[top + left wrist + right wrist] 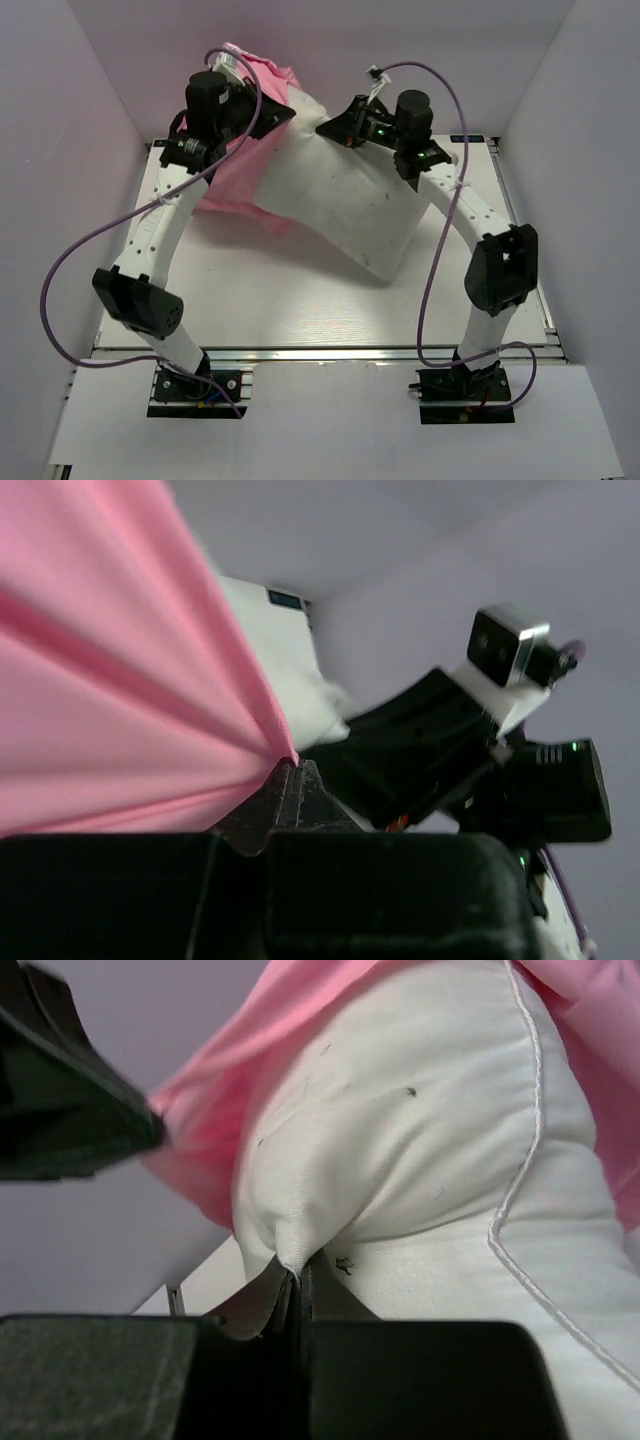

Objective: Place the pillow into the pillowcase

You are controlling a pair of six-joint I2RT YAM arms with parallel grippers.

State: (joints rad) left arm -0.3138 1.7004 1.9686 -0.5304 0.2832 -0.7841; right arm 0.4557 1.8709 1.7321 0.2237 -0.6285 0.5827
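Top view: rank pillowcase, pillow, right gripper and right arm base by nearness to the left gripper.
1. pillowcase, clamped in the left gripper.
2. pillow, just right.
3. right gripper, farther right.
4. right arm base, near edge.

A flat white table [300,310] with a shiny metal rim [330,353] sits inside a box of plain pale purple-grey walls [60,150]. The light is soft and even.

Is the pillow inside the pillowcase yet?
Mostly out: most of the pillow shows bare; the pillowcase bunches only around its far-left end.
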